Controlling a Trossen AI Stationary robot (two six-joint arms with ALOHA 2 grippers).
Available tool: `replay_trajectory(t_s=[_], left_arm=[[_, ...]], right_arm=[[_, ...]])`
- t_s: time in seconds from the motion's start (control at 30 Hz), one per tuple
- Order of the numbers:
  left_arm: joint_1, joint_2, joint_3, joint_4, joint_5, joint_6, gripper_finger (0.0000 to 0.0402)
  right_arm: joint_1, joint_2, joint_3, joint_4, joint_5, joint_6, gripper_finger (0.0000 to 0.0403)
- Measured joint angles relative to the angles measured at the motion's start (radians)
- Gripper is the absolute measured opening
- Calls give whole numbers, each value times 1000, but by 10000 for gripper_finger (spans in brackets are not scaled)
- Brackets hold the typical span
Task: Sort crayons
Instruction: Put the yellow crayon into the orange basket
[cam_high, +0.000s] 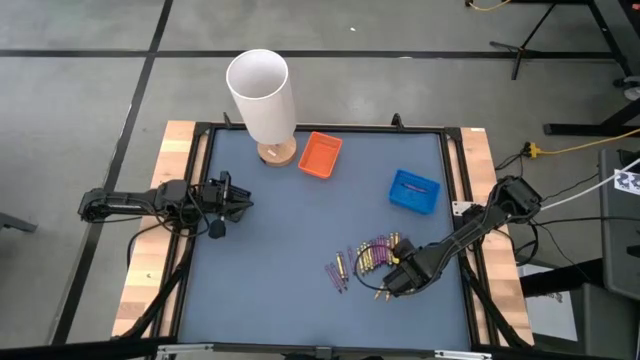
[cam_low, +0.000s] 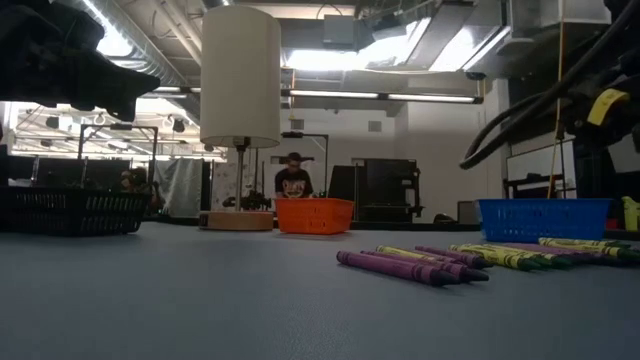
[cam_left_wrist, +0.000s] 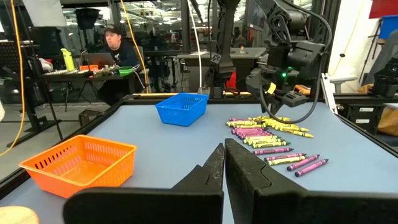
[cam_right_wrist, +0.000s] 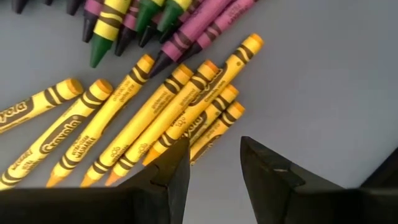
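The crayons (cam_high: 368, 258), yellow and purple with a few green, lie loose in a spread heap on the blue-grey table at the near right; they also show as crayons (cam_left_wrist: 267, 134) in the left wrist view. My right gripper (cam_right_wrist: 214, 146) points down just over the heap's yellow crayons (cam_right_wrist: 155, 118), open, with the ends of two yellow ones under the gap. In the high view the right gripper (cam_high: 398, 272) is at the heap's near right edge. My left gripper (cam_left_wrist: 222, 148) waits shut at the table's left side, level, away from the crayons.
An orange tray (cam_high: 320, 155) and a blue tray (cam_high: 414, 191) stand on the far half of the table. A lamp with a white shade (cam_high: 262, 95) on a wooden base stands far centre-left. A person (cam_low: 295, 178) sits beyond the far edge. The table's middle is bare.
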Motion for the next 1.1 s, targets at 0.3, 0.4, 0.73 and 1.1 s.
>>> replay_trajectory(t_s=[0.3, 0.4, 0.73, 1.1], left_arm=[[0, 0, 0, 0, 0, 0, 0], [0, 0, 0, 0, 0, 0, 0], [0, 0, 0, 0, 0, 0, 0], [0, 0, 0, 0, 3, 0, 0]], right_arm=[[0, 0, 0, -3, -17, -5, 140], [0, 0, 0, -2, -17, -5, 140], [0, 49, 2, 9, -51, -22, 140], [1, 51, -1, 17, -47, -31, 140]])
